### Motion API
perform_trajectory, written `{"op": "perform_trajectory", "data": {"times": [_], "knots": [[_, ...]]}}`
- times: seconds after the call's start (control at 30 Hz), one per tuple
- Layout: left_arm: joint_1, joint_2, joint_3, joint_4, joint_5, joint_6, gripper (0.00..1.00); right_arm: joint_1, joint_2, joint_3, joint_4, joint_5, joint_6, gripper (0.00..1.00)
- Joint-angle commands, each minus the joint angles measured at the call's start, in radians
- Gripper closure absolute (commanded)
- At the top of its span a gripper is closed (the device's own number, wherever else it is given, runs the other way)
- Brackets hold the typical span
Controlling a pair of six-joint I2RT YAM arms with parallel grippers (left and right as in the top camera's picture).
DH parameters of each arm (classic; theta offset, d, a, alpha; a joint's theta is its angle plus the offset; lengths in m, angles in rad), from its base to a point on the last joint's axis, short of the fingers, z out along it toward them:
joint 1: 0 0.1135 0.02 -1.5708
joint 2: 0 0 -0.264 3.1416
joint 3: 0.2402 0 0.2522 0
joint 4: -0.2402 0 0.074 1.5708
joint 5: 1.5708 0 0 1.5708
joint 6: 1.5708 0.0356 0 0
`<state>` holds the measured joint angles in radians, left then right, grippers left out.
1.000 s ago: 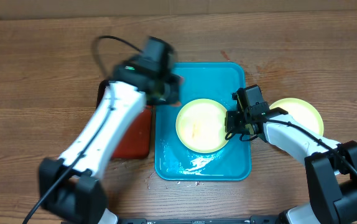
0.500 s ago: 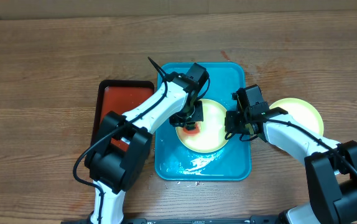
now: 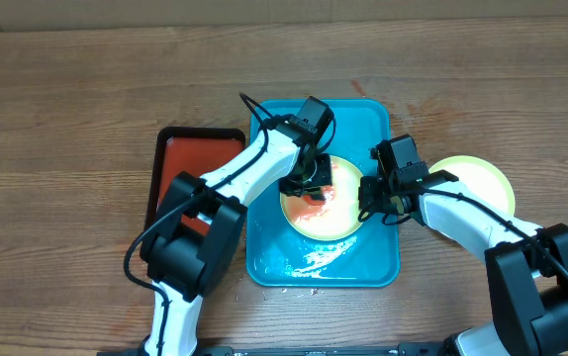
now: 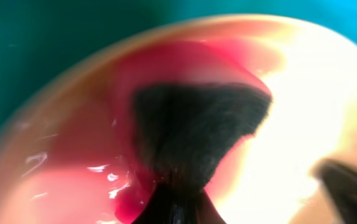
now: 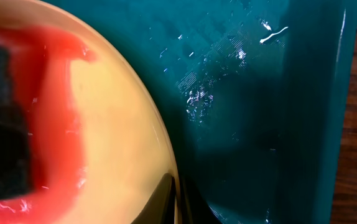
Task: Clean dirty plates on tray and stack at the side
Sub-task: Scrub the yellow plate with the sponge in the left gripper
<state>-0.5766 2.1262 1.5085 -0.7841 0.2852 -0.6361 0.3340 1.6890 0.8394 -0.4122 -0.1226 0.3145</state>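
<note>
Tray [image 3: 269, 242] holds plate [image 3: 341, 220] under left end effector [image 3: 309, 188].

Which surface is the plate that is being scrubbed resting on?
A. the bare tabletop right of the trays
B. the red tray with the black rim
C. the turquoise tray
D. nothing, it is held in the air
C: the yellow-green plate under the left gripper and its sponge lies flat inside the turquoise tray.
</note>
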Motion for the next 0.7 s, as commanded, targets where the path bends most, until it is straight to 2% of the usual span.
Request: {"op": "perform_trajectory", "data": {"times": [0.0, 0.17, 0.3, 0.4, 0.67], "knots": [[-0.051, 0.075, -0.004, 0.027, 0.255, 0.012, 0.96, 0.006, 0.045, -0.016, -0.016, 0.016, 0.0, 0.96], [-0.057, 0.072, -0.004, 0.008, 0.312, 0.024, 0.96, 0.006, 0.045, -0.016, -0.016, 0.016, 0.0, 0.96], [-0.057, 0.072, -0.004, -0.057, 0.291, 0.027, 0.96, 0.006, 0.045, -0.016, -0.018, 0.016, 0.0, 0.96], [-0.052, 0.071, -0.003, -0.132, 0.18, 0.019, 0.96, 0.006, 0.045, -0.016, -0.018, 0.016, 0.0, 0.96], [-0.023, 0.071, 0.052, -0.352, -0.255, -0.061, 0.96, 0.006, 0.045, -0.016, -0.019, 0.016, 0.0, 0.96]]}}
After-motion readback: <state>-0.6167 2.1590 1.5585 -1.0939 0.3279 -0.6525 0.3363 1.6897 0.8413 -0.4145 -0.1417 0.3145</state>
